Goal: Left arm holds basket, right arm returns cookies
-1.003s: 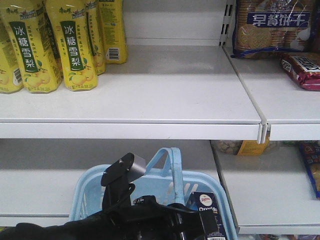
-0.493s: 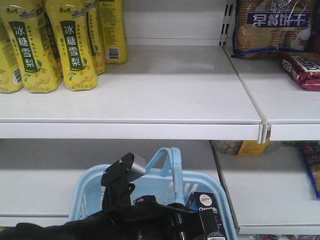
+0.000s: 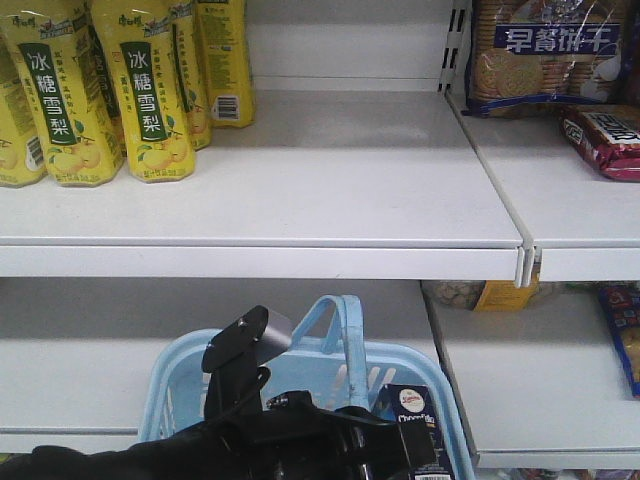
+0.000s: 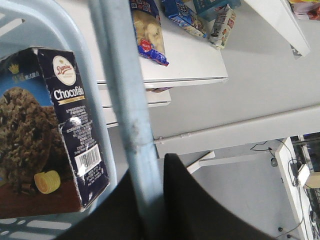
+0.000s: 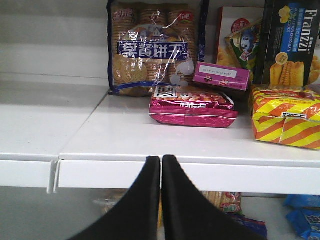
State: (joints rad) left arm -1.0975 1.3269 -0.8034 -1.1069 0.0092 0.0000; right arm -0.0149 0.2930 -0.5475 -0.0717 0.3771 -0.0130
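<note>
The left gripper (image 4: 146, 192) was clamped on one arched handle (image 4: 122, 90) of the basket (image 3: 168, 385), which hung low in front of the shelving. The cookies (image 4: 50, 135) were inside it, leaning against the right-hand wall just beside that handle. The right gripper (image 5: 161, 170) was pressed shut on nothing and faced the shelf (image 5: 150, 145) on the right, where a biscuit bag (image 5: 150, 50) stood far back and a red packet (image 5: 192, 107) lay nearer the edge. The likeliest trouble was crowding. The left arm sat over the near side of the basket, so a reach for the box could strike the handle or the left arm, and a knock there would probably swing a basket held by one handle only. The fingers would have to part first; going down closed would merely shove the box deeper. The cardboard looked smooth, so a pinch on one corner might let it pivot or slip. On the return, the box could catch the shelf's front lip or push the red packet back.
</note>
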